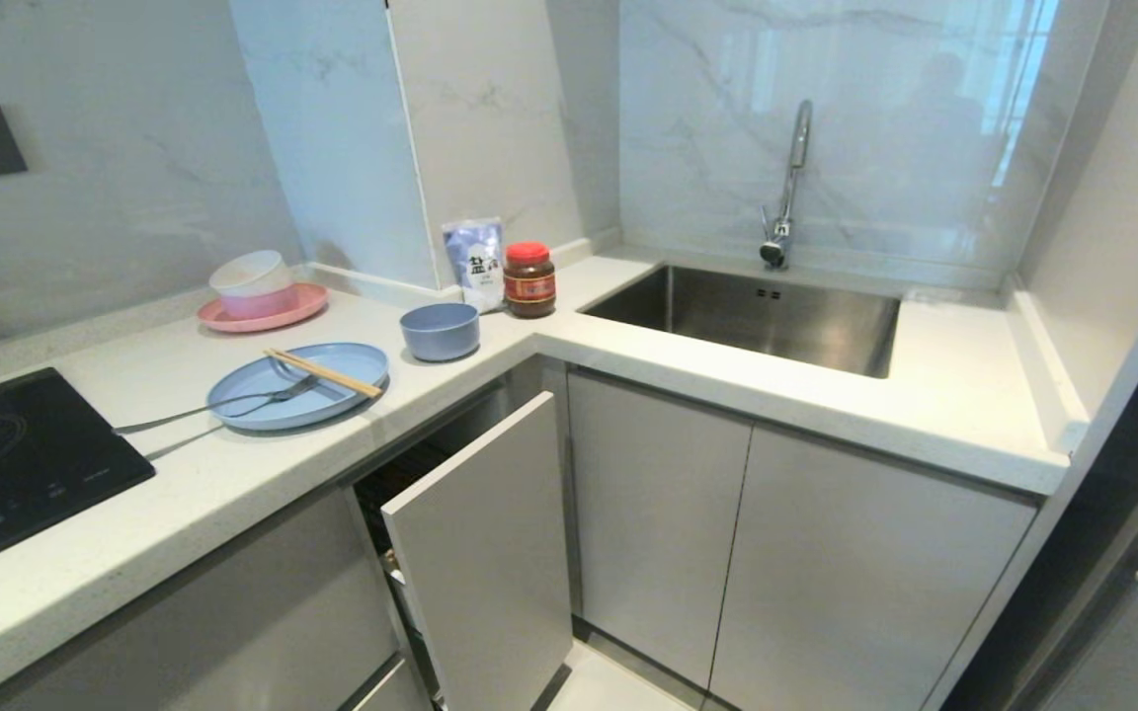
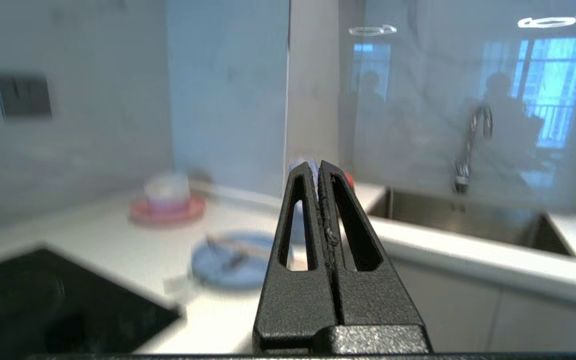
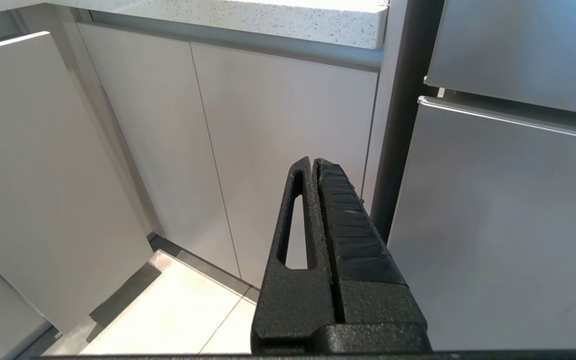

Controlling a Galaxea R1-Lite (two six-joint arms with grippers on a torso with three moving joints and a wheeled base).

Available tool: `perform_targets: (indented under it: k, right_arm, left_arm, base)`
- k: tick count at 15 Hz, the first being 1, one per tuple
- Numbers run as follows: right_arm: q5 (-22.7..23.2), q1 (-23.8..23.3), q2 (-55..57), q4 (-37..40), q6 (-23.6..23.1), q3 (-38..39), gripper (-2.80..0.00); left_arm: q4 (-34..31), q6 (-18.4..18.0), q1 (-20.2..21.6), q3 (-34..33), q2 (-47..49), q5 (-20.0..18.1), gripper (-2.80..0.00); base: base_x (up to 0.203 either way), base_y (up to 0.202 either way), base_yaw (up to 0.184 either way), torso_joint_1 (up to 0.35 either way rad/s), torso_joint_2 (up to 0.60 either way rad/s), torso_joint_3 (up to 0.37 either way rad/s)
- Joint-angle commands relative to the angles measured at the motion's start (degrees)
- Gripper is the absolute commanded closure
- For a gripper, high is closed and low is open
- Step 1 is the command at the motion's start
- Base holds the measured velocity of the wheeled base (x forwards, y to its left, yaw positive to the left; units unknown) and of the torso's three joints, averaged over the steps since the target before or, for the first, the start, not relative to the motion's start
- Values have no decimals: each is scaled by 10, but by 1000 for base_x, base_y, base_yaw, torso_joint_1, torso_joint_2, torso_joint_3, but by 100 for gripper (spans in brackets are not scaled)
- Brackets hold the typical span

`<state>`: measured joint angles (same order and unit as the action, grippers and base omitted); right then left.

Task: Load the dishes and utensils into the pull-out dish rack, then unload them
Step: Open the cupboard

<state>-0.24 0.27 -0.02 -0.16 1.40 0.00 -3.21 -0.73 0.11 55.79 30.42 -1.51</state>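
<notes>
The fork (image 1: 223,403) and chopsticks (image 1: 324,372) are laid across the plate (image 1: 298,385) on the counter (image 1: 233,474), fork handle pointed toward the cooktop (image 1: 16,464). The bowl (image 1: 440,330) is set just beside. The rack (image 1: 475,553) is drawn partly out. The left gripper (image 2: 318,167) and right gripper (image 3: 313,162) are pressed closed, empty.

Left gripper (image 2: 318,167) raised, pointing level, jaws pressed together, empty. Right gripper (image 3: 314,162) low, closed, empty.
</notes>
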Motion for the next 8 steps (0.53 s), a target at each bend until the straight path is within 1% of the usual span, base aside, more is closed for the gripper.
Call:
perform_targets:
  k: [1, 2, 4, 5, 7, 8]
  right_arm:
    - [0, 1, -2, 0, 0, 1, 0]
    - [0, 0, -2, 0, 0, 1, 0]
    - [0, 0, -2, 0, 0, 1, 0]
    - [0, 1, -2, 0, 0, 1, 0]
    - [0, 1, -2, 0, 0, 1, 0]
    - [0, 0, -2, 0, 0, 1, 0]
  left_arm:
    - [-6, -4, -4, 122, 185, 0, 0]
    - [-9, -3, -7, 154, 236, 1, 0]
    - [-14, 5, -18, 182, 315, 0, 0]
    - [-15, 4, -31, 190, 358, 0, 0]
    - [-22, -9, -65, 199, 434, 4, 0]
    - [-32, -17, -74, 205, 479, 12, 0]
  base:
    - [0, 0, 0, 0, 0, 0]
    - [0, 0, 0, 0, 0, 0]
    - [0, 0, 0, 0, 0, 0]
    - [0, 0, 0, 0, 0, 0]
    - [0, 0, 0, 0, 0, 0]
    - [0, 0, 0, 0, 0, 0]
